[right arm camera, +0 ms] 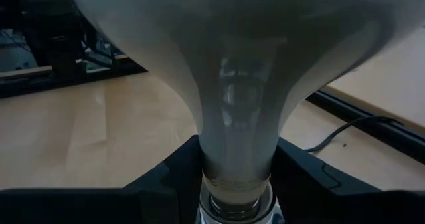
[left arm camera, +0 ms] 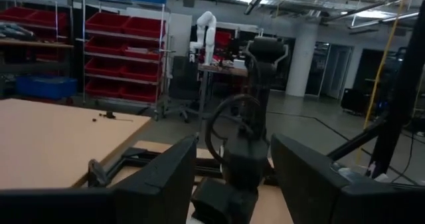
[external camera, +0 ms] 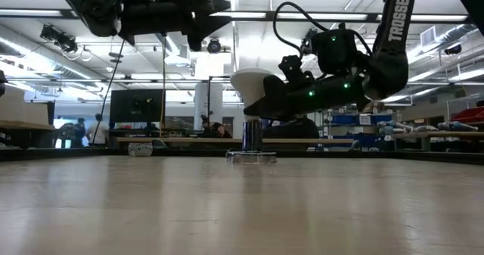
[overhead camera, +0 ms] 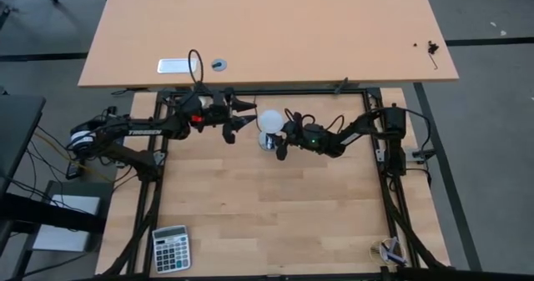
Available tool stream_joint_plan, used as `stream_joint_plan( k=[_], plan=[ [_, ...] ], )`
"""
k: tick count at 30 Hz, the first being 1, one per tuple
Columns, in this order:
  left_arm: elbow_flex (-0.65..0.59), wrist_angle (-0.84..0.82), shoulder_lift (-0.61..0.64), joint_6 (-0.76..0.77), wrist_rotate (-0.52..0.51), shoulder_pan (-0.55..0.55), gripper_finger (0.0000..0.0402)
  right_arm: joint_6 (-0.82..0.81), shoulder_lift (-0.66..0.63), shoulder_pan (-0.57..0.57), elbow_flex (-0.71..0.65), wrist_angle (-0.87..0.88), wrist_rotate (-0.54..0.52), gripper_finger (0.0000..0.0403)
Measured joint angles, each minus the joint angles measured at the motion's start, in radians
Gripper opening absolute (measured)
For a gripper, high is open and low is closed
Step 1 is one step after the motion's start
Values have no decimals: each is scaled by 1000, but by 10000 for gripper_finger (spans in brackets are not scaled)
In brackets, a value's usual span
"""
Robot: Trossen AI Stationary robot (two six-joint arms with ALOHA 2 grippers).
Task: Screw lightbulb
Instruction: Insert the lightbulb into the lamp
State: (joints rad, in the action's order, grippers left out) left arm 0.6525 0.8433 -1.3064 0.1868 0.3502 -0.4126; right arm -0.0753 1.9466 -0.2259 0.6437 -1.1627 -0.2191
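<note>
Two dark fingers (right arm camera: 159, 184) of the right gripper (right arm camera: 236, 184) fill the bottom of the right wrist view, closed on the narrow neck of the lightbulb (right arm camera: 232, 84) just above its screw base, with the wide dome spreading across the top of the frame. Gripping that low, I judge, leaves the dome free and keeps the base lined up for turning. In the low view, just right of centre, the bulb (external camera: 253, 85) hangs dome-up over a metal socket (external camera: 252, 138) standing on the table (external camera: 242, 209); the base seems to be at or in the socket's mouth, though I cannot tell how deep. From above, the bulb (overhead camera: 269, 121) sits near the frame's centre, and the right gripper (overhead camera: 284, 135) reaches it from the right, its arm stretched low and nearly level, wrist bent toward the bulb.

Farther off, at upper left of the low view and left of centre from above, the left gripper (overhead camera: 242, 114) hovers raised, fingers half open and empty, apart from the bulb, still moving.
</note>
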Motion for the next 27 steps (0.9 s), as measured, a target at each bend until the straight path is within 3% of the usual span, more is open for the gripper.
stream_joint_plan(
  k=[9,12,18,22,27],
  plan=[
    [55,-5,-120,-6,-39,0,187,0,-1,-6,1,13,0,162],
    [110,-58,-167,-31,-38,0,158,-2,-2,-5,2,19,0,162],
    [222,-346,-212,-129,-42,0,75,-9,-3,-4,2,29,0,162],
    [238,-405,-215,-156,-77,0,16,-8,-3,-4,2,32,0,162],
    [237,-461,-216,-159,-108,0,8,-5,-3,-4,2,35,0,162]
  ],
)
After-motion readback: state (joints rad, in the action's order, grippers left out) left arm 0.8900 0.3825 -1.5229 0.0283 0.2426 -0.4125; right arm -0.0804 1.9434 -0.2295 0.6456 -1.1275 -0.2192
